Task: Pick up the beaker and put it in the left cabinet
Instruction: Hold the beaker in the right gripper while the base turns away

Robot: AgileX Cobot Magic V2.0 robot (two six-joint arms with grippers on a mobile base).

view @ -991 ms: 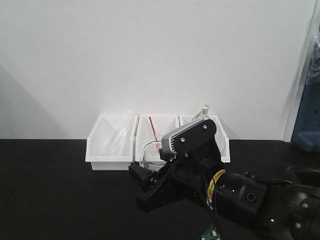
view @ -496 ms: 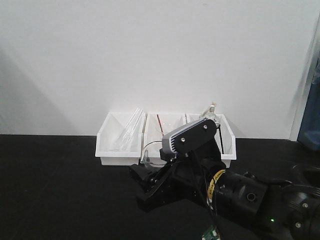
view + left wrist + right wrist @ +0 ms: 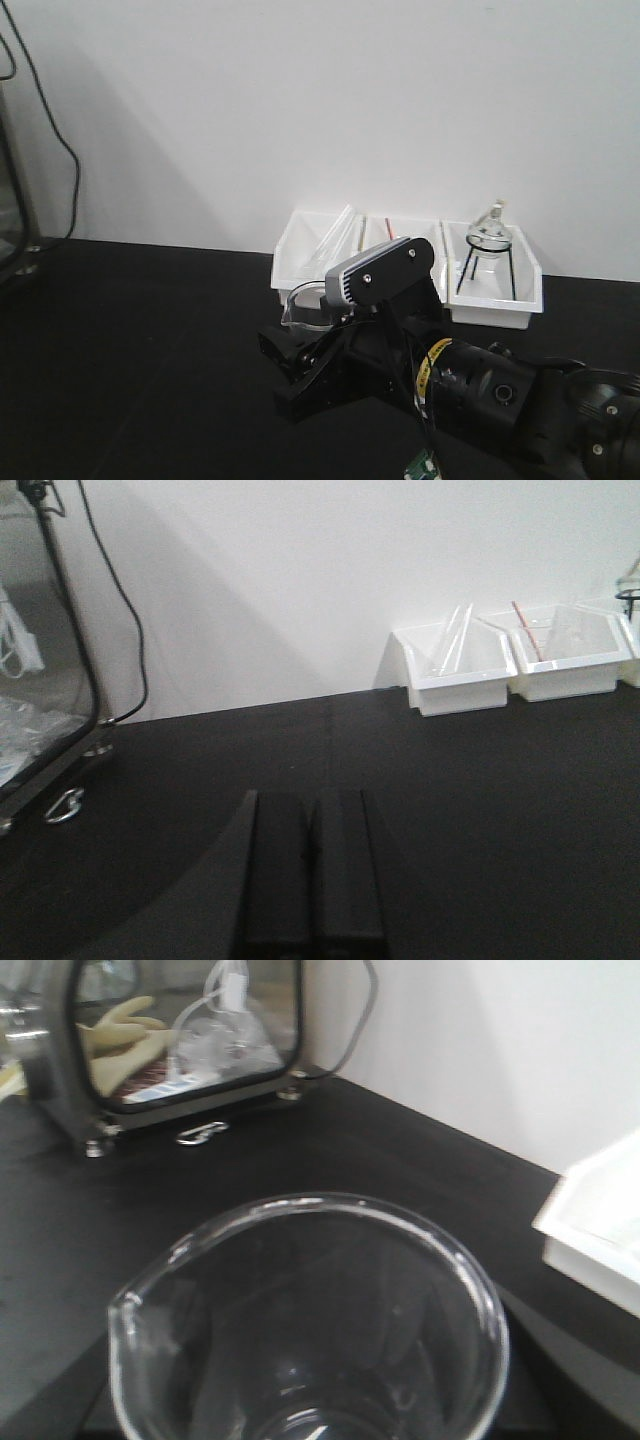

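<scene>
The beaker [image 3: 303,304], small clear glass with a pouring lip, is held off the black counter at the tip of my right arm. In the right wrist view the beaker [image 3: 300,1350] fills the lower frame, mouth toward the camera, lip at the left. My right gripper [image 3: 298,338] is shut on it, and its dark fingers show through the glass [image 3: 310,1380]. My left gripper [image 3: 312,802] is shut and empty, low over the bare black counter [image 3: 480,800]. The left cabinet is in view.
Three white bins [image 3: 318,252] stand against the back wall, and the right one holds a round flask on a black tripod [image 3: 488,238]. A dark-framed, glass-fronted case [image 3: 180,1040] with a black cable [image 3: 120,590] stands on the counter at the far left.
The whole view has swung left: the bins slid right across the frame, and the dark-framed case and its cable came in at the left edge. The beaker stays in my right gripper.
</scene>
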